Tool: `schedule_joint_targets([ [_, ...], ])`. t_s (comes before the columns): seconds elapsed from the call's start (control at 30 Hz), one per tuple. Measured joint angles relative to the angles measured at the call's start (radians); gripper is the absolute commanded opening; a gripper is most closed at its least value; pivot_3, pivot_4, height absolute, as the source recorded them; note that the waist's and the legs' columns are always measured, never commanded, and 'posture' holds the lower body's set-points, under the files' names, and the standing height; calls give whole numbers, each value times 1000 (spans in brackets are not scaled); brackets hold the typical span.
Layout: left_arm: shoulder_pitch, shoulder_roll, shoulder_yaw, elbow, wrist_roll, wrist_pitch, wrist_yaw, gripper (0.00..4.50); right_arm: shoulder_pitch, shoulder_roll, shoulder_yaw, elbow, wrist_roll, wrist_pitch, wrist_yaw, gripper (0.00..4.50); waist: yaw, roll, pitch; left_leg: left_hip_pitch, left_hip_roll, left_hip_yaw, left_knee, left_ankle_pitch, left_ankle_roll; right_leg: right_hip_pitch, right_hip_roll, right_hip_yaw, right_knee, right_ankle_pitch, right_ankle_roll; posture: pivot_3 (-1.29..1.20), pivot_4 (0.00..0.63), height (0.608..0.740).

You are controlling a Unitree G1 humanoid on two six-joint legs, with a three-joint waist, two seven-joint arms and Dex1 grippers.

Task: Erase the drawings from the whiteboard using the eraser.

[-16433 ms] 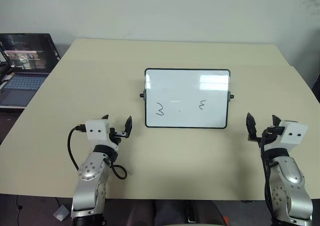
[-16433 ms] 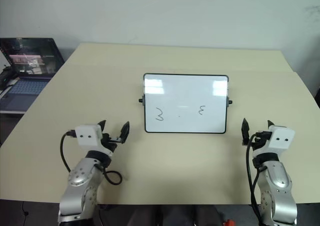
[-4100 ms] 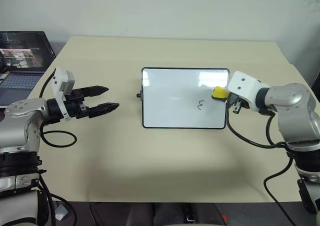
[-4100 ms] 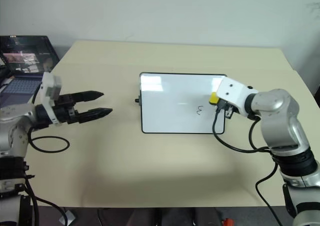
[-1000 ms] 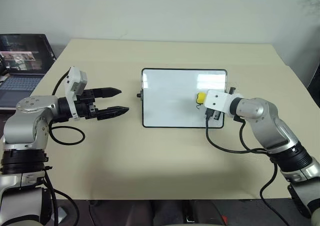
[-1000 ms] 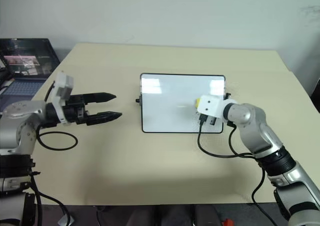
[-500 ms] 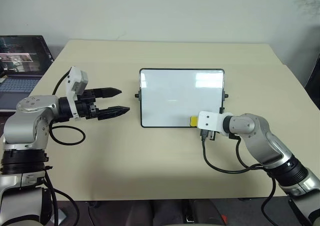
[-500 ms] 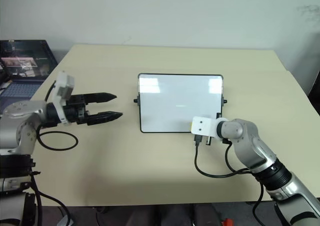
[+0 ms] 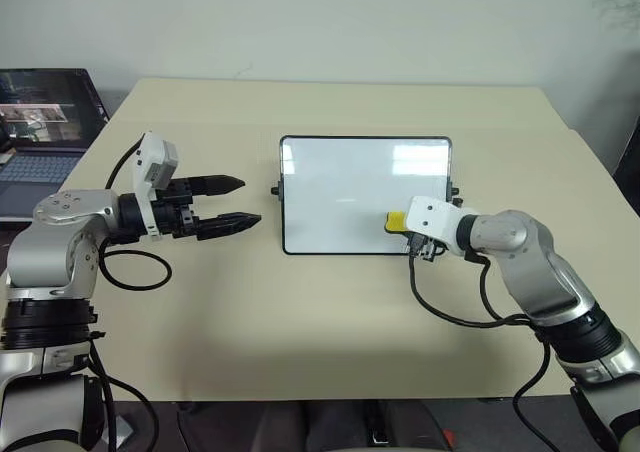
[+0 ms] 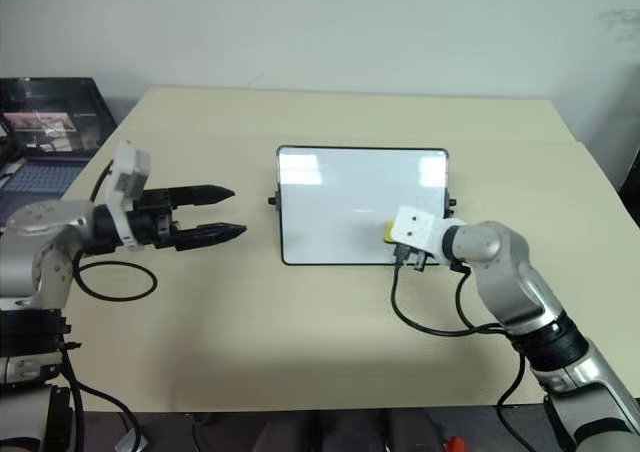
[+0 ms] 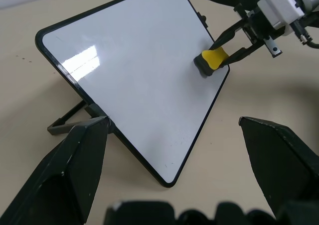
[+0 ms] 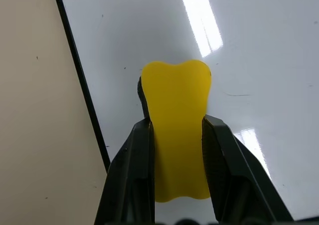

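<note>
Since half a second ago the right hand [image 9: 408, 226] has lifted the eraser [image 9: 397, 221] from the whiteboard's [image 9: 340, 187] near edge back onto its lower right; it pinches the eraser against the wiped-clean surface. The left hand [image 9: 245, 202] hovers spread, left of the whiteboard.

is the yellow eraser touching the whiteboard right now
Touching. In the left wrist view the eraser, pinched in the right gripper, sits pressed against the whiteboard surface.

No readable text, labels or numbers; whiteboard [image 9: 365, 195] blank, laptop screen [image 9: 45, 107] illegible.
</note>
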Motion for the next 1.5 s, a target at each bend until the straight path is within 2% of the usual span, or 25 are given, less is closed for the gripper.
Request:
schedule_joint_targets([
  [0.37,7,0,4,1,0,-1,-1,4500,177,28,-279,-183,159,207,-84,972,1,0,0,0,0,0,0,0,0,0,-1,0,0,0,0,0,150,740],
  [0.57,6,-2,3,12,1,-11,-2,4500,241,29,-333,-245,206,295,-137,972,0,0,0,0,0,1,0,0,0,0,0,0,0,-1,0,0,150,740],
  [0.73,4,-7,1,35,2,-22,-4,4500,302,64,-384,-286,246,466,-204,972,1,0,0,0,0,0,0,0,0,0,0,0,0,-1,0,0,150,740],
  [0.87,2,-8,-1,40,2,-29,-10,4500,325,76,-450,-312,288,595,-237,972,1,0,0,0,0,0,0,0,0,0,-1,1,0,-1,0,0,150,740],
  [1.03,-5,-11,-5,60,4,-47,-22,4500,376,76,-535,-310,325,669,-268,972,1,0,0,0,0,1,-1,0,0,0,0,0,-1,-1,0,0,150,740],
  [1.17,-17,-15,-14,78,7,-53,-24,4500,370,52,-565,-288,347,702,-293,972,-1,0,0,0,0,1,-1,0,0,0,0,1,-1,-1,1,0,150,740],
  [1.37,-30,-29,-36,89,9,-67,-27,4500,239,93,-563,-174,355,747,-383,972,-1,0,0,0,0,1,-1,0,0,0,0,0,0,-1,0,0,150,740],
  [1.5,-31,-30,-37,98,11,-69,-27,4500,204,100,-563,-82,354,746,-437,972,-1,0,0,-1,-1,2,-1,0,0,0,0,0,-1,-1,0,0,150,740],
])
